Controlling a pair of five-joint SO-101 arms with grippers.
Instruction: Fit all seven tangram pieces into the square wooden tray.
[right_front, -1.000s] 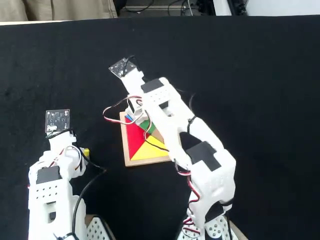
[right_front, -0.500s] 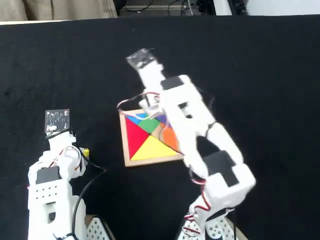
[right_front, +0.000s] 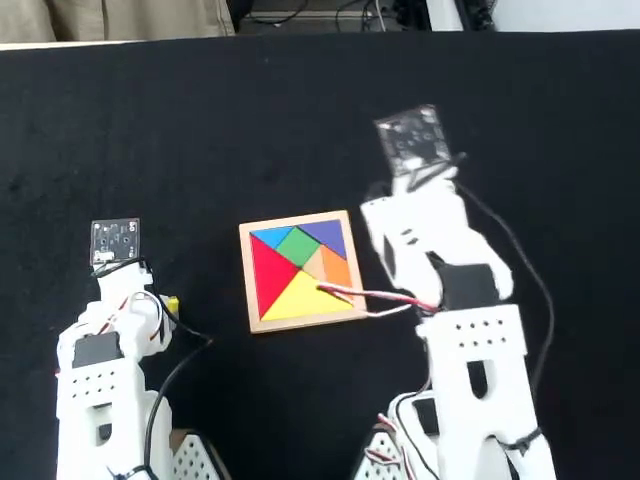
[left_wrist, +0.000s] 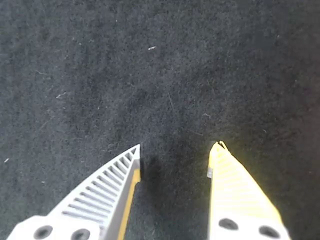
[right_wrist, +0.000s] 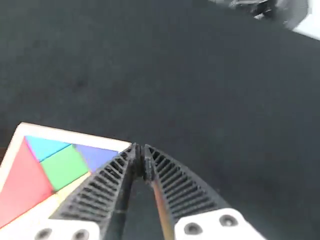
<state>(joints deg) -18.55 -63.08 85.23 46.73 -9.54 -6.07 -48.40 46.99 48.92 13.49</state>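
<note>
tray: partly behind right fingers | cut off at edge

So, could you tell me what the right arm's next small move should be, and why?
Probably just retract the right arm to rest: the wooden tray looks fully filled with tangram pieces, no gap visible, and the right claw is shut and empty.

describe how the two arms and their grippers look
The left arm and right arm are white plastic with black motor blocks and red-and-white cables. The left gripper is half white and ribbed, half yellow; the right gripper is black and ribbed.
</note>
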